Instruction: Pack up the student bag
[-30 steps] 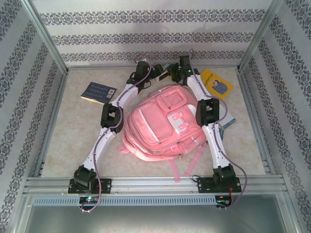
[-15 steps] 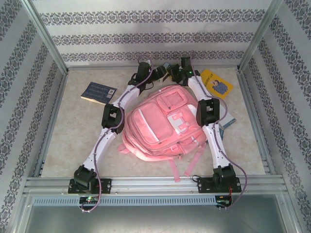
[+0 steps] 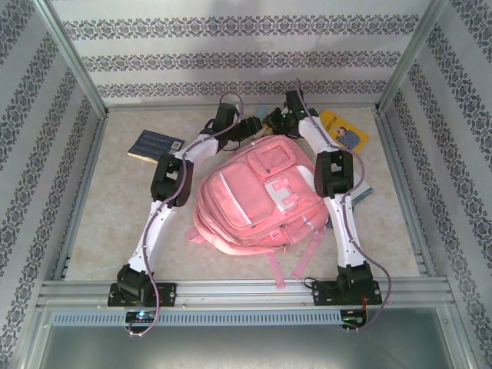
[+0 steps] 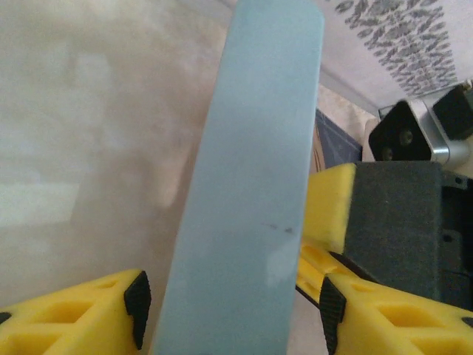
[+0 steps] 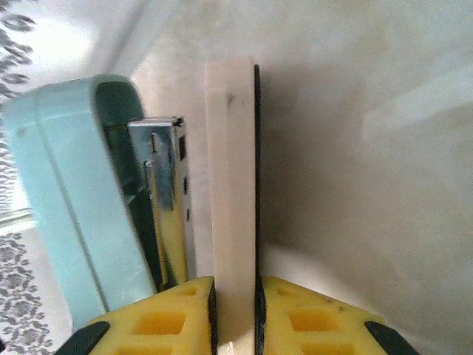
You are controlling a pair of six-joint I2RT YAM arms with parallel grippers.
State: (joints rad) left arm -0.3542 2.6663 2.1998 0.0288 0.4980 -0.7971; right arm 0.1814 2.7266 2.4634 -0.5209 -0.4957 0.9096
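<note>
The student bag (image 3: 257, 196), a large pink backpack, lies flat mid-table with its straps toward the near edge. Just beyond its far end both grippers meet at a stapler with a pale blue top (image 4: 244, 185), a metal magazine (image 5: 166, 200) and a cream base (image 5: 230, 185). My right gripper (image 5: 235, 310) is shut on the cream base, while the blue top (image 5: 66, 192) is hinged away to its left. My left gripper (image 4: 233, 307) straddles the blue top, and small gaps show at both pads. In the top view the left gripper (image 3: 260, 125) and right gripper (image 3: 277, 119) almost touch.
A dark blue book (image 3: 155, 145) lies at the far left of the table and a yellow book (image 3: 344, 131) at the far right. Another flat item (image 3: 361, 192) pokes out from under the right arm. Metal frame rails and patterned walls enclose the table.
The left arm's elbow swung left and its gripper moved toward the near edge, still beside the right gripper. Both pairs of jaws narrowed, and the right pair closed on the stapler's base.
</note>
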